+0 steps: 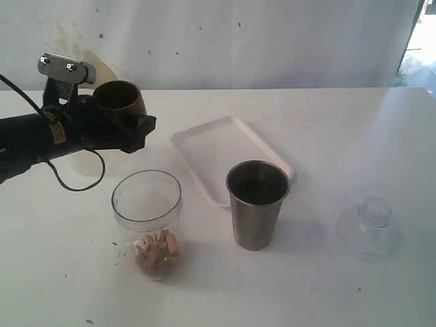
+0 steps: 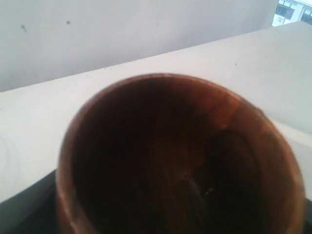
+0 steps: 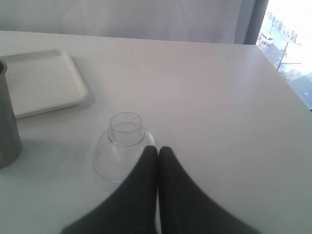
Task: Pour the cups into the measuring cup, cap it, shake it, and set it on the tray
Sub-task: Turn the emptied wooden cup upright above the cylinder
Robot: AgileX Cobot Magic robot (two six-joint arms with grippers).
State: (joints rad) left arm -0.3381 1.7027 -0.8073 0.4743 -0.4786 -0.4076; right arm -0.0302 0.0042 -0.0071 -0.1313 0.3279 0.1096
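Observation:
My left gripper (image 1: pixel 128 129) is shut on the small brown wooden cup (image 1: pixel 120 99) and holds it in the air, behind and left of the measuring cup. The cup's dark inside (image 2: pixel 165 161) fills the left wrist view, and I see nothing in it. The clear measuring cup (image 1: pixel 148 221) stands upright and uncapped, with tan pieces (image 1: pixel 158 248) at its bottom. To its right stands the steel tumbler (image 1: pixel 257 204), with the white tray (image 1: pixel 211 146) just behind it. My right gripper (image 3: pixel 158 150) is shut and empty, close to a clear domed cap (image 3: pixel 124 136); it is out of the exterior view.
The domed cap (image 1: pixel 371 228) rests on the white table at the right, apart from the tumbler. The steel tumbler's side (image 3: pixel 6 122) and the tray (image 3: pixel 39 80) show in the right wrist view. A black cable (image 1: pixel 75 180) loops below the left arm.

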